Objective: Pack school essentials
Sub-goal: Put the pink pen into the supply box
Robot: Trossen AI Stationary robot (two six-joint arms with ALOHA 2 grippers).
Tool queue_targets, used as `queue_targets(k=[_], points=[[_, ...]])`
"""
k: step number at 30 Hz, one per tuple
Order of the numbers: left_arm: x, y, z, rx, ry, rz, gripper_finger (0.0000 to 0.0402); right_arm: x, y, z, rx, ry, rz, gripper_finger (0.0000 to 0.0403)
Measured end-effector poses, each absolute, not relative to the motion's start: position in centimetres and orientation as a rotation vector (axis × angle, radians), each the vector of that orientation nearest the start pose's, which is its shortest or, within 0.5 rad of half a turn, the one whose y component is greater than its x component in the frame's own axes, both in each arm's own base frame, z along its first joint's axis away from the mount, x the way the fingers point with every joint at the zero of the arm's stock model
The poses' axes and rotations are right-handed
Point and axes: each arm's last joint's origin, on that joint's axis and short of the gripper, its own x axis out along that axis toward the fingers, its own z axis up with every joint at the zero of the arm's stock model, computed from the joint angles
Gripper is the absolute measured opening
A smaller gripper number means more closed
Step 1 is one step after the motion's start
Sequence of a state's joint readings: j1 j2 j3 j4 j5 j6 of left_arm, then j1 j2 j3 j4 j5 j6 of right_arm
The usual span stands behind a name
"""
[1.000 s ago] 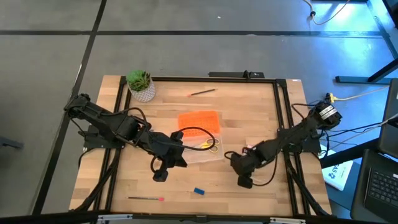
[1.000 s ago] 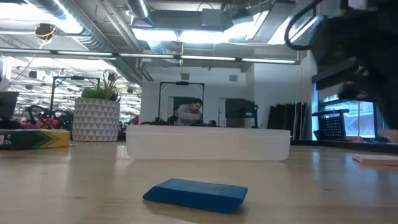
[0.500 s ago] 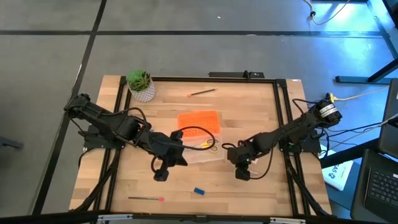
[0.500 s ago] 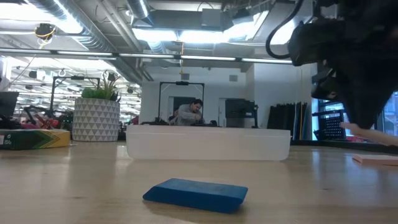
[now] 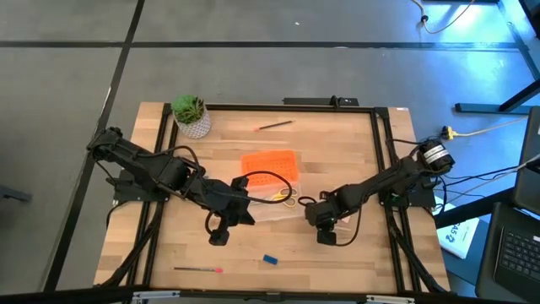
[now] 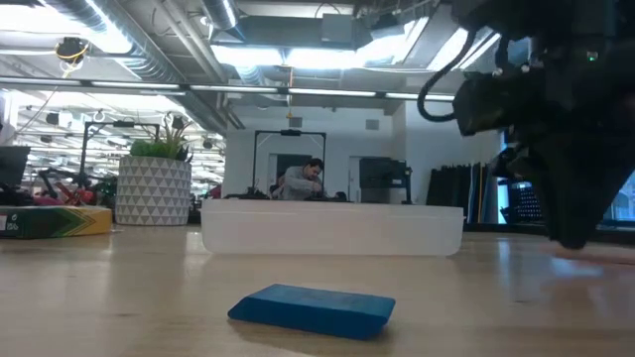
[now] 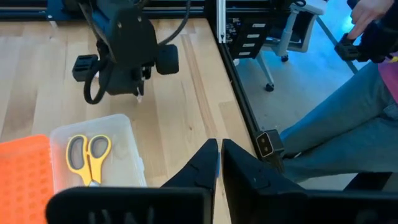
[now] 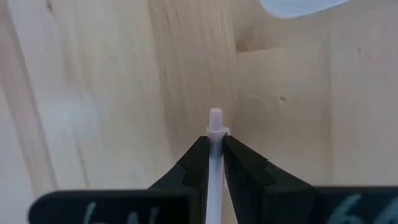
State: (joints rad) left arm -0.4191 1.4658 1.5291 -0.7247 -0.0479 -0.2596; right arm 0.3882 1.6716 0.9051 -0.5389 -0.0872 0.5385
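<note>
My right gripper (image 5: 325,226) is shut on a thin white pen (image 8: 215,127), on the bare wood just right of the clear box (image 5: 274,201). The yellow-handled scissors (image 5: 284,196) lie in that box. My left gripper (image 7: 219,158) is shut on nothing and waits at the box's left-near side (image 5: 221,230). The tiny blue block (image 5: 270,259) and a thin pen with a pink end (image 5: 198,269) lie flat near the near edge. A pencil (image 5: 274,125) lies by the far edge. The yellow-green crayon box (image 6: 55,220) shows only in the low view, at the far left. My right gripper pinches the white pen between its two fingers (image 8: 198,163). The pen lies along the fingers, and its capped end (image 8: 215,117) sticks out past the fingertips. The fingers point down at the table from above. In the left wrist view the pen's end (image 7: 138,95) shows below the gripper.
The orange lid (image 5: 270,162) lies flat just beyond the clear box. A potted plant (image 5: 191,114) stands at the far left corner. A black frame rail (image 5: 384,169) runs along the table's right side. A seated person's leg (image 7: 336,130) and hand show beyond the right edge.
My right gripper has moved toward the table's left and a little toward its far edge, closing on the clear box, still shut. In the low view the arm has swung in from the right and now hangs just above the pink pad that shows there.
</note>
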Motion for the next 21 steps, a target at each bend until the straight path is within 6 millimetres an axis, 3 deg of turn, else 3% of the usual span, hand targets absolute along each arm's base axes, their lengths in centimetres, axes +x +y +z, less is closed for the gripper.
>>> queue_targets(k=[15,21], points=[[28.31,-12.47,38.21,-0.095,0.687,-0.271,0.0005,26.88,11.27,14.09,0.259,1.378,0.035,0.0054],[28.31,-12.47,38.21,-0.096,0.687,-0.27,0.0001,26.87,11.27,14.09,0.257,1.379,0.038,0.0103]])
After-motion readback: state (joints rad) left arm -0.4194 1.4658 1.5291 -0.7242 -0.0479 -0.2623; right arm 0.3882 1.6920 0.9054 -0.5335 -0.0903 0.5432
